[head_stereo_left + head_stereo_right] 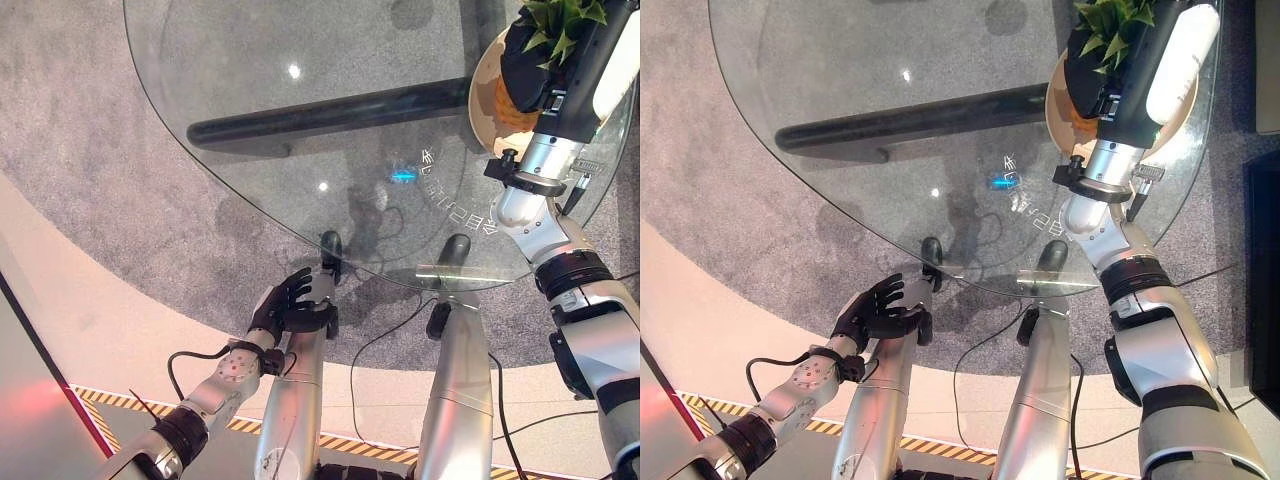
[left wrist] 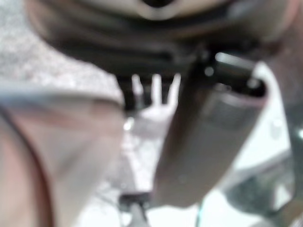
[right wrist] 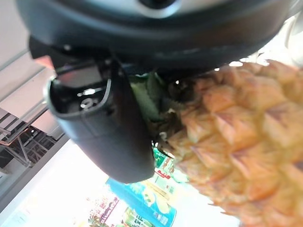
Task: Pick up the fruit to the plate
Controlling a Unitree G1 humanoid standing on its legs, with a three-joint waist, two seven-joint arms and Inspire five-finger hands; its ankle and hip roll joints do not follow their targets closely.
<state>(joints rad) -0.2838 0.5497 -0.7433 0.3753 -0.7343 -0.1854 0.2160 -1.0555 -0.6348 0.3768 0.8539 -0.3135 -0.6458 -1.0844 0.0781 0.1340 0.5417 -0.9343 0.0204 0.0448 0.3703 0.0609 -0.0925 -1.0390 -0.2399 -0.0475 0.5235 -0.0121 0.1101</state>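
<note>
A pineapple (image 1: 512,108) with green leaves (image 1: 1118,24) is held over a tan plate (image 1: 1058,92) at the far right of the glass table. My right hand (image 1: 545,62) is shut on it, dark fingers wrapped round the fruit near its crown. The right wrist view shows the pineapple's scaly orange skin (image 3: 236,142) close against the thumb (image 3: 104,127). Whether the fruit touches the plate I cannot tell. My left hand (image 1: 285,305) hangs low by the table's near edge, fingers relaxed and holding nothing.
The round glass table (image 1: 300,170) has a dark bar (image 1: 330,115) of its base showing through the top. Grey carpet lies below it. Yellow-and-black striped tape (image 1: 120,405) runs along the floor at the lower left.
</note>
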